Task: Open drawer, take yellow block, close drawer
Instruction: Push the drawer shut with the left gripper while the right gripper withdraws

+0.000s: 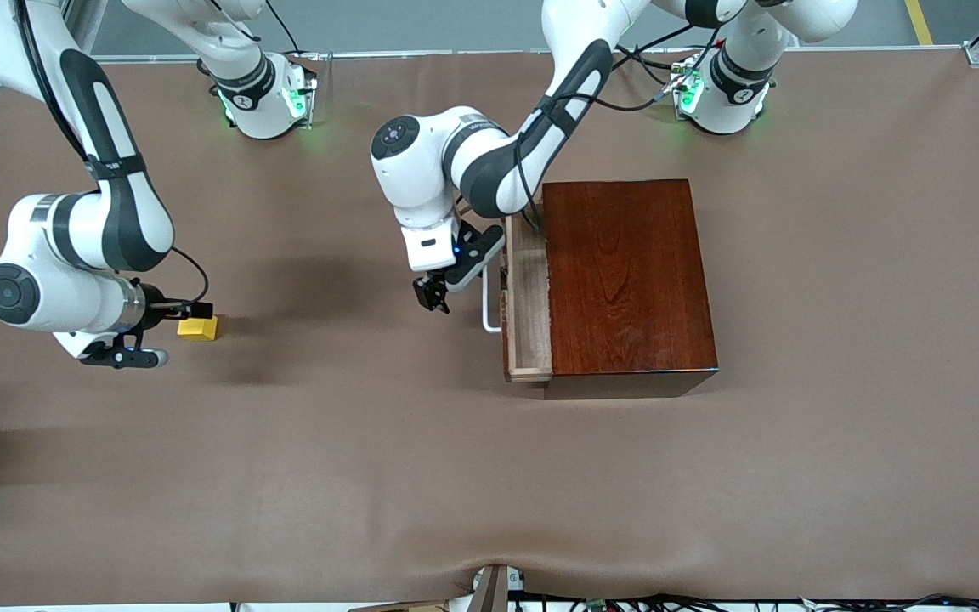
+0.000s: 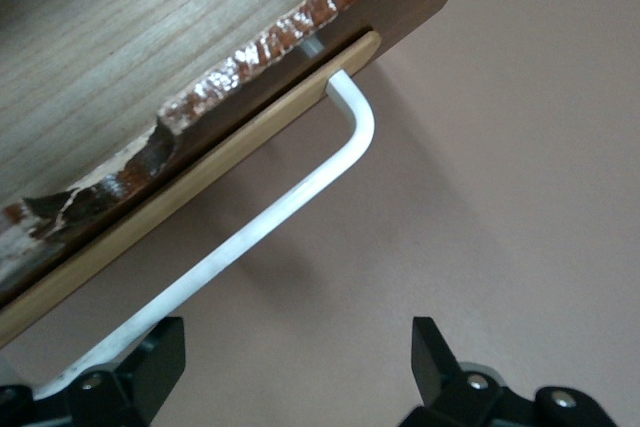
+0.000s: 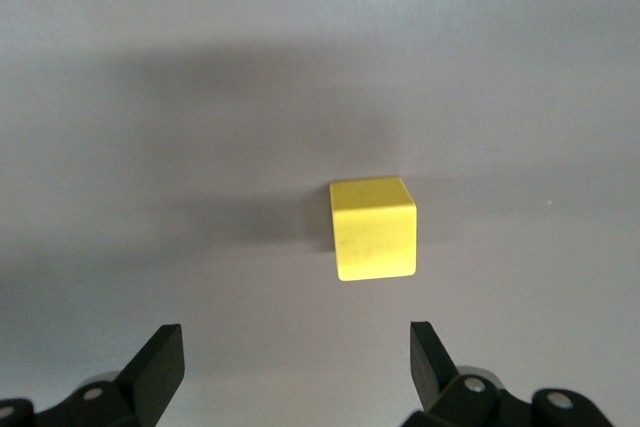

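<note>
The yellow block [image 1: 198,328] rests on the brown table near the right arm's end. My right gripper [image 1: 190,312] hovers high up and to one side of it, open and holding nothing. In the right wrist view the block [image 3: 372,229] lies ahead of the spread fingertips [image 3: 295,362], apart from both. The drawer [image 1: 528,297] juts a short way out of the dark reddish box [image 1: 625,272]. My left gripper [image 1: 432,293] is open beside the drawer's white handle [image 1: 489,306]. In the left wrist view the handle [image 2: 300,197] runs past one finger [image 2: 150,362] and is not clasped.
The box stands mid-table toward the left arm's end, with its drawer facing the right arm's end. Both arm bases [image 1: 264,98] [image 1: 723,93] sit along the table edge farthest from the front camera. Bare brown cloth [image 1: 455,476] covers the table.
</note>
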### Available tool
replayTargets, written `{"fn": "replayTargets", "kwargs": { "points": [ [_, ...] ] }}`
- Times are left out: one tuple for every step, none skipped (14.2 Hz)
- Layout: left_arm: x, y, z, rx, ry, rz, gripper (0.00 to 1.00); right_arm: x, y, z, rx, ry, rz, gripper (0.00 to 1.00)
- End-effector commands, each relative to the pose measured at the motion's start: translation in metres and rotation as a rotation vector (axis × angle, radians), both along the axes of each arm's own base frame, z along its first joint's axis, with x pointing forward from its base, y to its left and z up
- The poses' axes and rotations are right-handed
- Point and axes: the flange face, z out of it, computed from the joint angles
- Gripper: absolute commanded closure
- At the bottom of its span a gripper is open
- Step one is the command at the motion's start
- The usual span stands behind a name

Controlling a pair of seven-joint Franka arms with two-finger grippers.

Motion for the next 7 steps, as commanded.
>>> {"fn": "replayTargets", "kwargs": {
  "points": [
    [0.016, 0.023, 0.005, 0.071, 0.020, -0.005, 0.00, 0.025, 0.019, 0.052, -0.006, -0.025, 0.029, 0.00],
    [0.019, 0.029, 0.004, 0.088, 0.031, 0.002, 0.00, 0.036, 0.029, 0.088, 0.001, -0.006, 0.048, 0.00],
    [0.021, 0.033, 0.003, 0.101, 0.042, 0.007, 0.00, 0.046, 0.034, 0.112, 0.008, 0.031, 0.057, 0.00],
    [0.023, 0.036, 0.002, 0.114, 0.052, 0.009, 0.00, 0.054, 0.035, 0.133, 0.013, 0.062, 0.061, 0.00],
    [0.023, 0.038, 0.001, 0.123, 0.061, 0.004, 0.00, 0.057, 0.039, 0.150, 0.014, 0.077, 0.068, 0.00],
    [0.026, 0.041, 0.000, 0.129, 0.065, 0.007, 0.00, 0.058, 0.044, 0.161, 0.018, 0.075, 0.078, 0.00],
    [0.026, 0.042, 0.000, 0.130, 0.066, 0.009, 0.00, 0.056, 0.050, 0.167, 0.019, 0.075, 0.086, 0.00]
  ]
}}
